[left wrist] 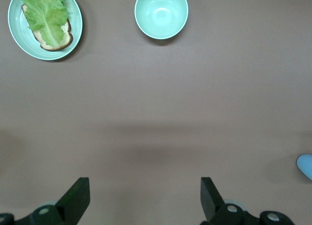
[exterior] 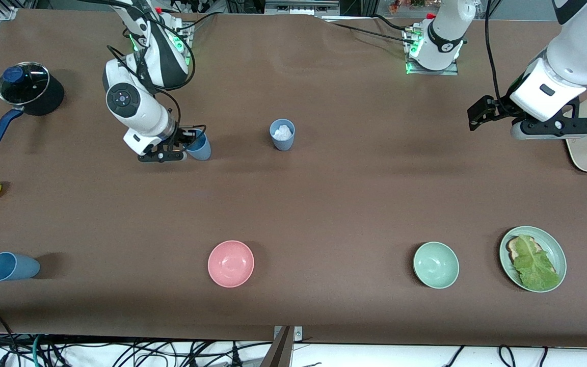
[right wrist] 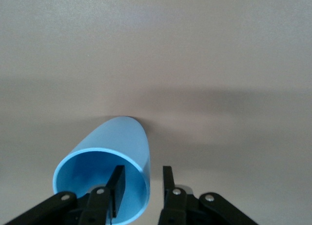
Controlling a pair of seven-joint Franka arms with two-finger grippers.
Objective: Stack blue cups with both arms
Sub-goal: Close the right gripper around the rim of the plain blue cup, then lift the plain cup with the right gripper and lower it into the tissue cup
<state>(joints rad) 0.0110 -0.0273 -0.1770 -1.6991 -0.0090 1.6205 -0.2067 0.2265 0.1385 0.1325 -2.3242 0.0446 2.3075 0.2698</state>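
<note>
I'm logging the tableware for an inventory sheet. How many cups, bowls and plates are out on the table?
Blue cups: 3
Bowls: 2, pink bowl and pale-green bowl
Plates: 1, green plate
Total: 6

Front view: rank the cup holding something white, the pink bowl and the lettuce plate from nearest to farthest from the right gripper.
From the right gripper:
1. Cup holding something white, mid-table beside it.
2. Pink bowl, nearer the front camera.
3. Lettuce plate, toward the left arm's end.
</note>
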